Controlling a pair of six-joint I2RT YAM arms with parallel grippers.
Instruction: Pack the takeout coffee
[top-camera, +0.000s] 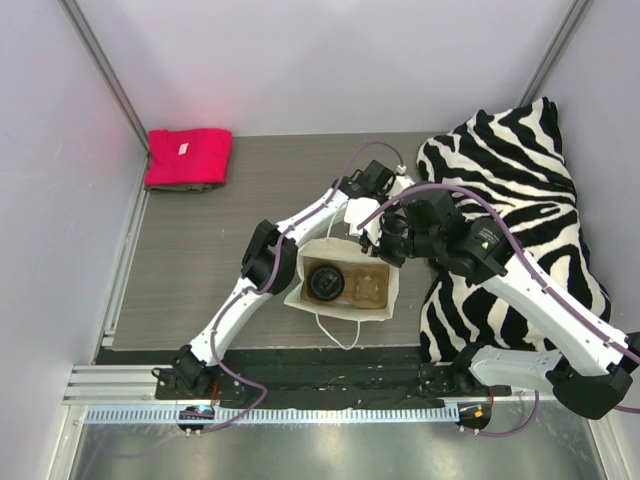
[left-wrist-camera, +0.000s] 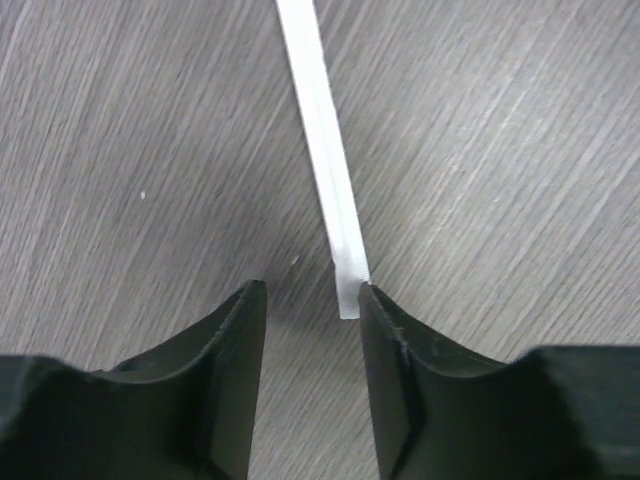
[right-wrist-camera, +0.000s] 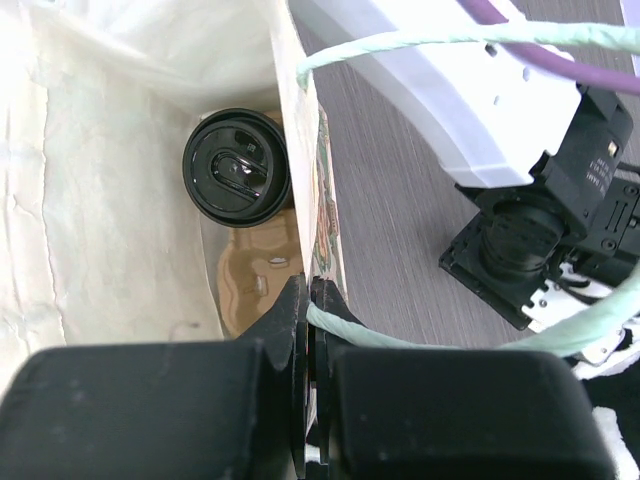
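The takeout coffee (top-camera: 325, 282) stands inside the white paper bag (top-camera: 300, 293), and only its round black lid (right-wrist-camera: 236, 167) shows from above. It sits on a beige pulp carrier tray (right-wrist-camera: 258, 270) on the bag's floor. My right gripper (right-wrist-camera: 311, 290) is shut on the bag's far rim, with a pale green twisted handle (right-wrist-camera: 420, 335) running beside the fingers. It holds the bag's mouth open (top-camera: 385, 250). My left gripper (left-wrist-camera: 312, 290) is open just beyond the bag (top-camera: 385, 190), over bare tabletop. The end of a flat white strip (left-wrist-camera: 325, 160) touches its right fingertip (left-wrist-camera: 372, 300), unclamped.
A zebra-print cloth (top-camera: 520, 200) covers the table's right side, under my right arm. A folded red towel (top-camera: 188, 157) lies at the back left corner. Pale lavender-white walls close in the table on three sides. My left arm's wrist (right-wrist-camera: 440, 90) hangs close beside the bag's outer wall.
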